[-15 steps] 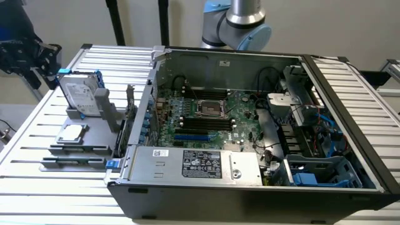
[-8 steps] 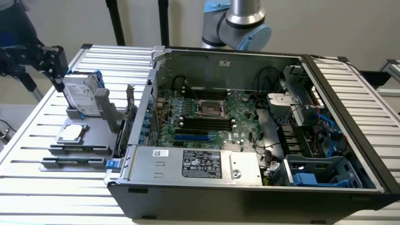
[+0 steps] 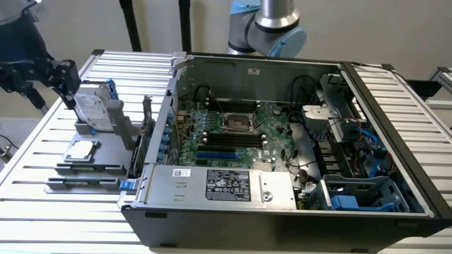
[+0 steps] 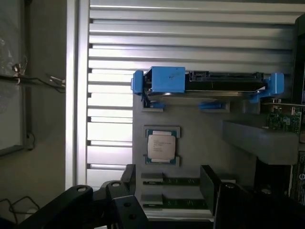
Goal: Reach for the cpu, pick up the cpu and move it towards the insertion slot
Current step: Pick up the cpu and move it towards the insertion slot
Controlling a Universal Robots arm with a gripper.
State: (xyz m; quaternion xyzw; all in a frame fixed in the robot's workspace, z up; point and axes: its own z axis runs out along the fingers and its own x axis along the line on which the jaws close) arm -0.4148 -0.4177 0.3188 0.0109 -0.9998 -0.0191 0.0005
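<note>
The cpu is a small square chip with a silvery top. It lies flat in its recess on the grey fixture, at the exterior view's left, outside the computer case. In the wrist view the cpu lies just beyond my dark fingers. My gripper hangs above the cpu's part of the fixture, on the near side of the upright hard drive, well above the chip. The gripper is open and holds nothing. The insertion slot, a silver-framed socket, sits on the motherboard inside the case.
The blue-framed hard drive stands just beyond the cpu. Two memory sticks lie on the fixture's near side. The open black case has tall walls, with cables and a blue drive cage at the exterior view's right. Slatted metal table lies underneath.
</note>
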